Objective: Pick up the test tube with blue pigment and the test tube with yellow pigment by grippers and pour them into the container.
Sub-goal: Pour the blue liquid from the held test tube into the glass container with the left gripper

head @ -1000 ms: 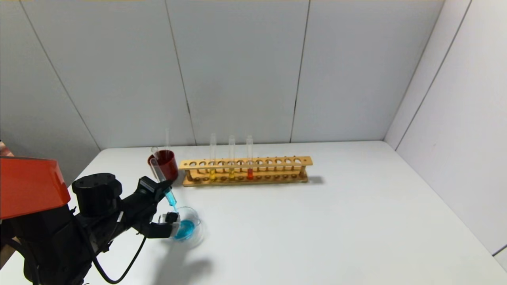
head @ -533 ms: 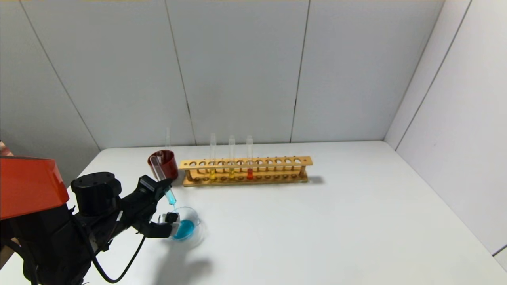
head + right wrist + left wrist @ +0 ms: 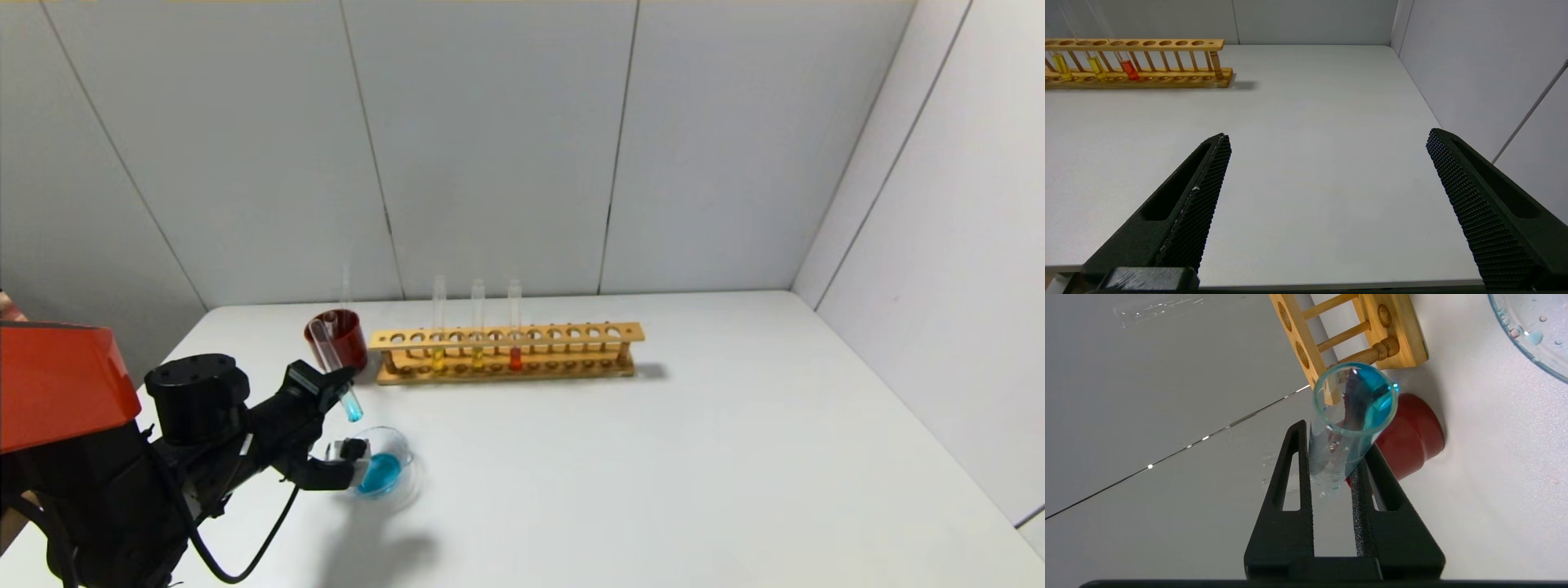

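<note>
My left gripper (image 3: 333, 382) is shut on the test tube with blue pigment (image 3: 336, 369), which slants with its mouth down toward the container (image 3: 402, 447). A little blue liquid sits at the mouth (image 3: 1354, 400), below the fingers (image 3: 1290, 469) of the left gripper (image 3: 1331, 445). The clear glass container holds a blue pool, and the tube mouth hangs just above its far-left rim. Two tubes with yellow pigment (image 3: 438, 327) (image 3: 478, 327) stand in the wooden rack (image 3: 571, 335), also visible as yellow tubes (image 3: 1061, 67) (image 3: 1096, 67). My right gripper (image 3: 1327, 134) is open over bare table, off to the right.
A dark red cup (image 3: 341, 341) stands just behind the held tube, at the rack's left end; the same red cup (image 3: 1408, 437) shows behind the fingers. A tube of red-orange liquid (image 3: 514, 327) stands in the rack. Walls close off the back and right side.
The tube's mouth has risen a little away from the container, and the thin blue stream into it has stopped. The arm has barely shifted otherwise.
</note>
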`<state>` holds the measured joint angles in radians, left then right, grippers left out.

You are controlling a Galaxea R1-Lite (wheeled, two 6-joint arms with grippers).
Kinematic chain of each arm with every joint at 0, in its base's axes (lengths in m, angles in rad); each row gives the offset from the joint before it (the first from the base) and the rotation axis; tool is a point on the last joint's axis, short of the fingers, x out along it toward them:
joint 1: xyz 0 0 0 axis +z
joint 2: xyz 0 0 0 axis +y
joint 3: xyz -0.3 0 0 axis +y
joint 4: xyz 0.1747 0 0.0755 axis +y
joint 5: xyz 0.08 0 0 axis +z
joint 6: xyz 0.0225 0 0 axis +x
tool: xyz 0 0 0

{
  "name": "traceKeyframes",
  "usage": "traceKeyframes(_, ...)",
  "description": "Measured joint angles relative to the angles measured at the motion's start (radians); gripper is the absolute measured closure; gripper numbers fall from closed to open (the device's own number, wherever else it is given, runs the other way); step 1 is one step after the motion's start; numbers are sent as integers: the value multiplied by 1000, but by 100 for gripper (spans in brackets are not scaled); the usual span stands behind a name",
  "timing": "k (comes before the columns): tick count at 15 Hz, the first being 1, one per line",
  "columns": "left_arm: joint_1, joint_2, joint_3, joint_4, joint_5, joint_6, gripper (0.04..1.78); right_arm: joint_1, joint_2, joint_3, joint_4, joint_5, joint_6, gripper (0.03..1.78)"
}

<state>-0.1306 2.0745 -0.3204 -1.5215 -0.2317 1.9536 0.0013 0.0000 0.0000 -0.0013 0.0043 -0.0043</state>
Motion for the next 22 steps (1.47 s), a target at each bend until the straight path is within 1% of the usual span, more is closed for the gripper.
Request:
traceKeyframes(11, -4, -41, 1, 0, 0, 76, 151, 0, 0, 0, 0, 0, 0, 6)
traceKeyframes(20, -4, -66, 12, 0, 5, 91, 151, 0, 0, 0, 0, 0, 0, 6)
traceKeyframes(22, -6, -75, 17, 0, 26, 93, 151, 0, 0, 0, 0, 0, 0, 6)
